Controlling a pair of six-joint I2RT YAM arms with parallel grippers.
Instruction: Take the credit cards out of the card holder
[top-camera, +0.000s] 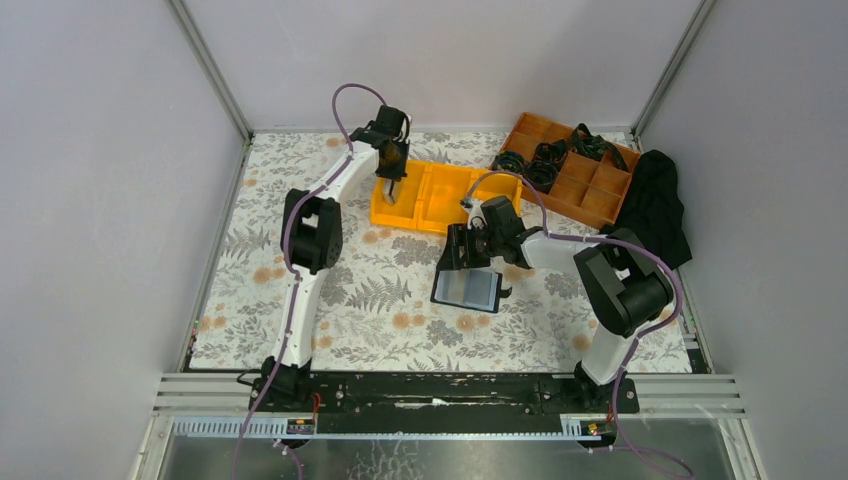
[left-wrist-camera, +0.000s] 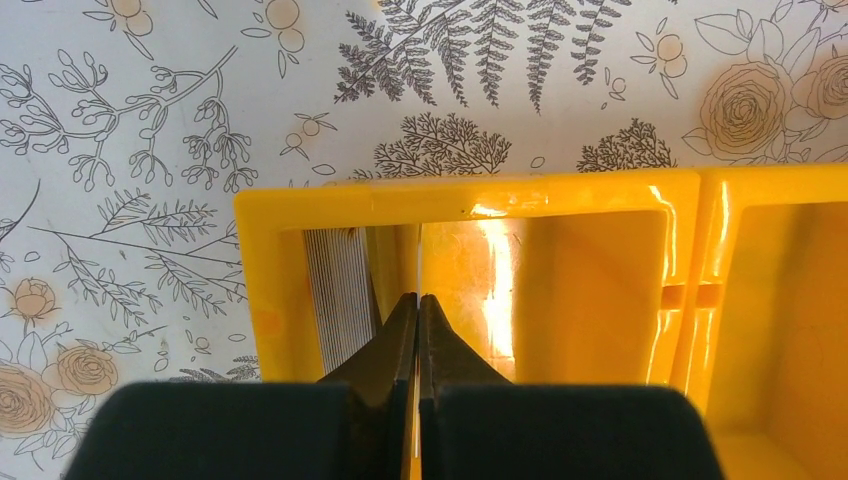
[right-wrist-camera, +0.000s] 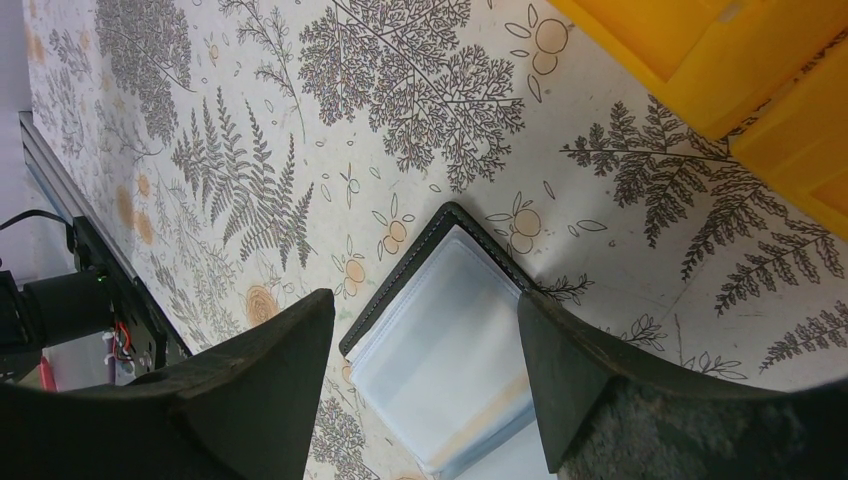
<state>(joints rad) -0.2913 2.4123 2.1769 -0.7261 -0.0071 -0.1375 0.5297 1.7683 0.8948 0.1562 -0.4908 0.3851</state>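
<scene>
2 arms: both busy, 1 at the bin, 1 at the holder.
Left pincer: tips pressed together, down inside the end compartment of the yellow bin; a thin pale edge runs on from the tip line, maybe a card pinched edge-on, can't confirm.
Credit cards: stack of pale grey cards standing on edge against that compartment's outer wall, just beside the tips.
Card holder: lying open on the tabletop near the bin, clear sleeves facing up; tan patch shows thru the sleeves in the right wrist view, likely 1 more card inside.
Right pincer: fingers spread wide, 1 each side of the holder's corner, not squeezing it; contact w/ the tabletop unclear.
Step (my read): drop-off at the bin, holder waiting for the next pull.
Next move calls for: left tips to part & lift straight up w/o knocking the stack; right to steady the holder.
</scene>
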